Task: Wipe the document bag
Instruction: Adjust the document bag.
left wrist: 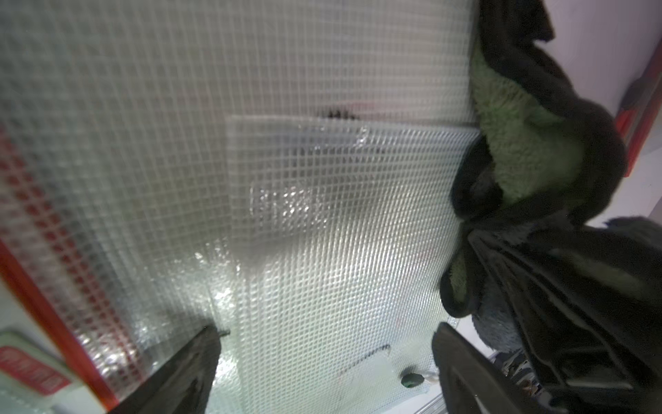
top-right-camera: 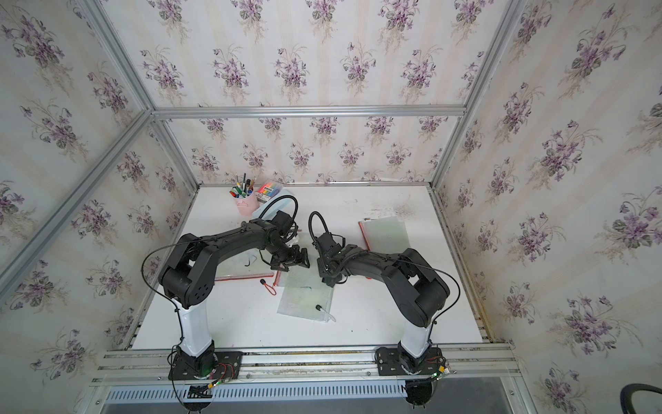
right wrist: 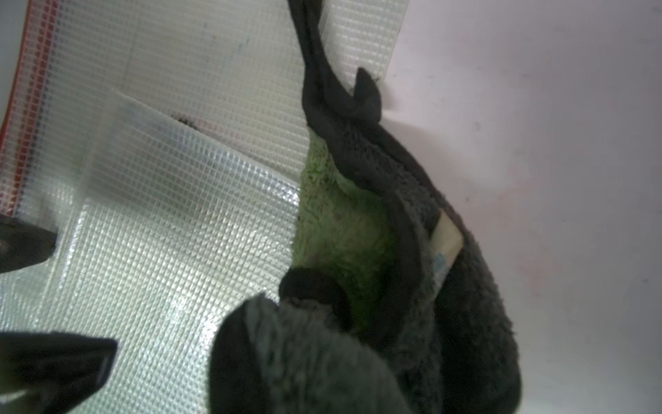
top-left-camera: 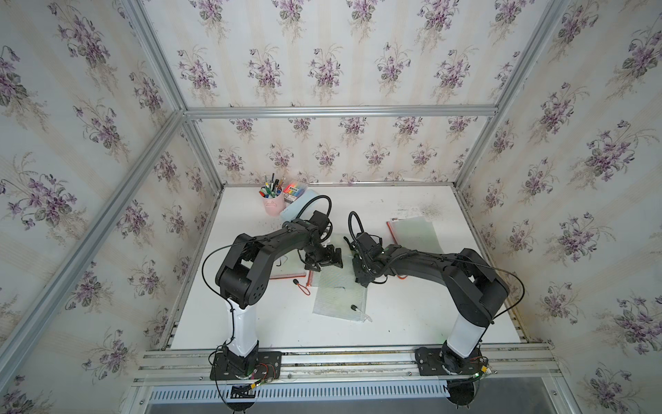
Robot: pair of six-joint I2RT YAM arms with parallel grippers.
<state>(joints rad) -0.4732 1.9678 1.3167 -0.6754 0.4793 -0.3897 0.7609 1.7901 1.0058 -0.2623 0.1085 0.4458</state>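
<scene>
- Spread wide over the document bag on the tabletop: left hand.
- Pinched in the right hand: dark, green-lined cloth, at the document bag's edge.

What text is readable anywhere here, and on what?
No text is legible.
Blurred: white print on the red label beside the document bag.
Blurred: bluish print on the tag of the cloth.
Too small: label on the marker box.
</scene>
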